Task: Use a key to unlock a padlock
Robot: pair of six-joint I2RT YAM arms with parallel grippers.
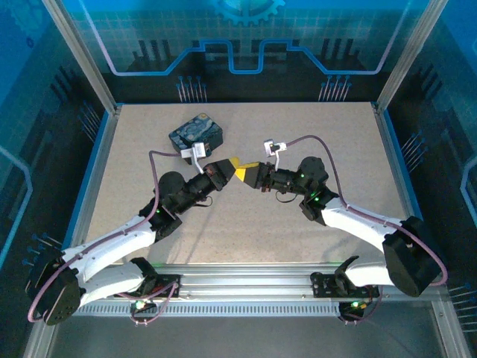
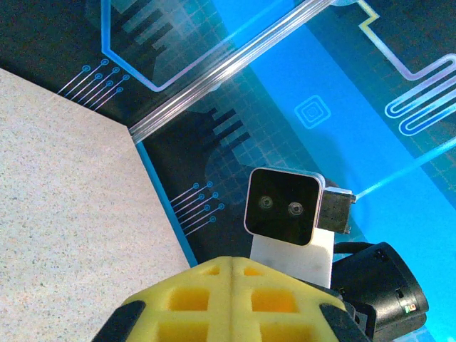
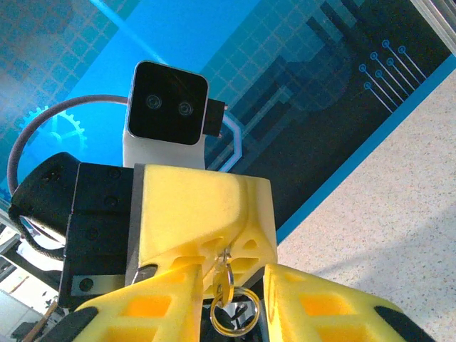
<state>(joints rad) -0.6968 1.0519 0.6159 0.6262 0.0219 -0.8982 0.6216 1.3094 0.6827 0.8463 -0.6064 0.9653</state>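
Tabletop (image 1: 246, 231), bare and speckled, lies wide open toward 6 o'clock and out to 3 and 9, fenced by metal rails. The swirl-painted tin (image 1: 197, 134) sits at 11 o'clock of the meeting point, near the left arm's wrist. Both arms reach inward with elbows low, so the left gripper (image 1: 231, 165) and right gripper (image 1: 244, 172) meet tip to tip at mid-table.

Left wrist camera: its yellow, honeycombed fingers (image 2: 192, 303) are pressed flat together, seam pointing to 12 o'clock, aimed at the other arm's camera block (image 2: 281, 206). The table edge runs off at 9 o'clock.

Right wrist camera: the left gripper's closed tips pinch a silvery stub (image 3: 225, 254); whether it is the padlock is too small to tell. Below it, at 6 o'clock, hang thin wire rings (image 3: 232, 318). The right fingers (image 3: 142, 310) stand partly apart on either side of the rings, holding nothing.
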